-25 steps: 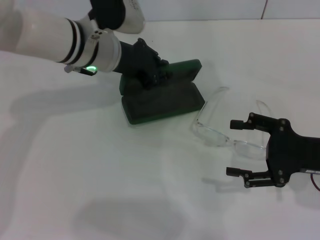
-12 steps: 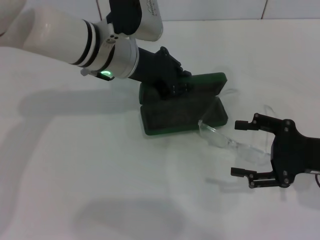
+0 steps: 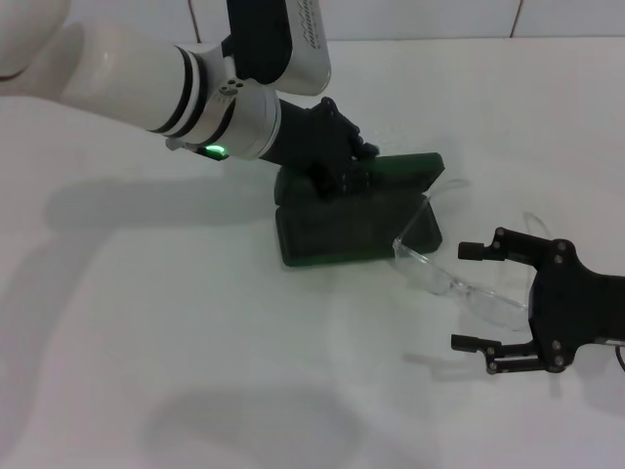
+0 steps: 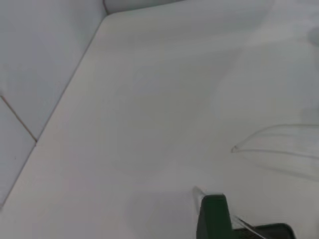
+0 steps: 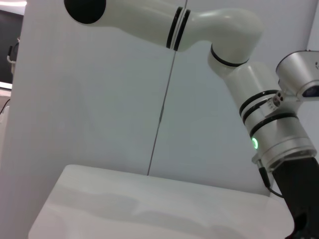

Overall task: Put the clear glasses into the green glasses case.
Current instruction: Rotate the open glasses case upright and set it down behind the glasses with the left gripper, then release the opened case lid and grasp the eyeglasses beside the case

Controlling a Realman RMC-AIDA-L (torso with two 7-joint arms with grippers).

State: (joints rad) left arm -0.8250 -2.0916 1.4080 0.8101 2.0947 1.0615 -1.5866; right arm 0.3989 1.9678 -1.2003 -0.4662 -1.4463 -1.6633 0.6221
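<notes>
The white table [image 3: 146, 332] carries everything. The green glasses case [image 3: 352, 220] lies open on it, dark lining up, its lid raised at the far edge. The left gripper [image 3: 337, 161] is on that lid's rim, and its jaws are letting go of it, though the fingers are partly hidden. The right gripper [image 3: 483, 298] hovers with jaws spread wide and empty. The clear glasses [image 3: 459, 283] lie on the table in and just beyond the gap between those jaws, reaching from there toward the case, one hinge end overlapping the case's near edge.

The main risk, as I judge it, is a poor grasp: the frame is thin, slick and colourless, so the jaws could close on a lens edge and flick it away, or squeeze a temple and bend it. The case could also slide or snap shut if the left hold slips.

The glasses are fully transparent, with squarish lenses and slender arms, both arms unfolded.
</notes>
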